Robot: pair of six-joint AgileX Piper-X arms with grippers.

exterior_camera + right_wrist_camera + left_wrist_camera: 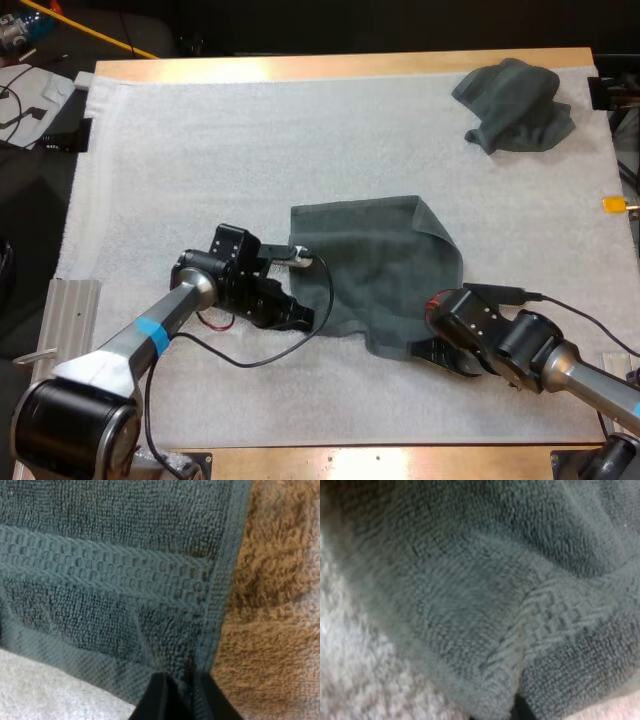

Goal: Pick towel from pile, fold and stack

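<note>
A: Right gripper [181, 697] first: its two black fingers [159, 700] stand almost together, with the hem of the spread towel [385, 265] nipped between them and pressed from both sides.
B: Which part of the hem?
A: The corner where the stitched side edge meets the end hem, just past the woven band. From above, that gripper sits low at the towel's near edge, toward its right end.
B: And the left gripper [303, 316]?
A: Down at the towel's near left corner, right against the cloth. Its wrist camera is up close on terry and a woven band, with the mat showing beside the cloth's edge. Gripping or not, I cannot tell.
B: Where does the towel lie?
A: In the middle of the white mat [200, 150], between the two arms, mostly flat. Its far left corner is square. The far right corner looks turned over on a slant, and the right side bulges out rounded.
B: Anything else out there?
A: A crumpled towel [515, 105], the same dark grey-green, bunched at the mat's far right corner, well apart from the spread one. The mat covers most of the wooden table [350, 68].
</note>
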